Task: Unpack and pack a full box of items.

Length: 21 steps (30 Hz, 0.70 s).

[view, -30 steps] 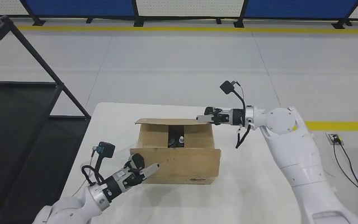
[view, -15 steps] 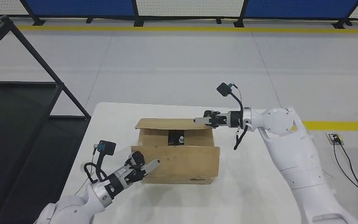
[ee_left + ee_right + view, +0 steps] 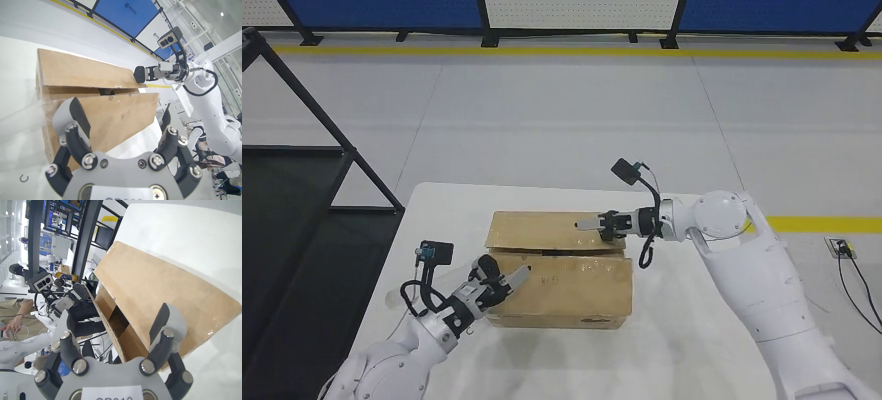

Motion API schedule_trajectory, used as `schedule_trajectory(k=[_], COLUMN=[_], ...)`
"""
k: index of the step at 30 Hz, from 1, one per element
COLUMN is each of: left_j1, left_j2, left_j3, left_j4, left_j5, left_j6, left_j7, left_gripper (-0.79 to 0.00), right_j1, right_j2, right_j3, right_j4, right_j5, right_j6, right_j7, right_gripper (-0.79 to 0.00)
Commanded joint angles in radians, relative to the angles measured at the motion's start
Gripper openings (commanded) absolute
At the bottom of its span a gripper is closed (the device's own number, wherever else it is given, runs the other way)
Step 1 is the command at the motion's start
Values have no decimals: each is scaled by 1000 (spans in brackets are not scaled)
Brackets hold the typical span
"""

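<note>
Your right claw (image 3: 588, 224), open, rests on far flap (image 3: 537, 224) of box (image 3: 572, 292); left claw (image 3: 510, 272), open, at near flap (image 3: 577, 268); seam (image 3: 562, 254) runs lengthwise between them.

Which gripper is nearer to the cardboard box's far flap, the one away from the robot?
Right. The right gripper sits over the far flap, one finger at its top surface. The left gripper is at the near flap, on the robot's side.
</note>
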Motion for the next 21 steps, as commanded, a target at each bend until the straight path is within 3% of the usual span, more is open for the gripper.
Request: schedule_trajectory(k=[1,8,21], left_j1=[-10,-56,-90], left_j2=[-2,-8,-15], left_j3=[18,66,101], left_j4=[8,42,66], left_j5=[21,60,112], left_j6=[7,34,49], left_j7=[12,17,45], left_gripper=[0,0,0], right_j1=[-1,4,-5], right_j2=[1,3,3], right_j3=[4,15,-6], right_j4=[6,34,53], right_j5=[24,105,199], right_j6=[20,77,89], right_j7=[7,25,73], right_gripper=[0,0,0])
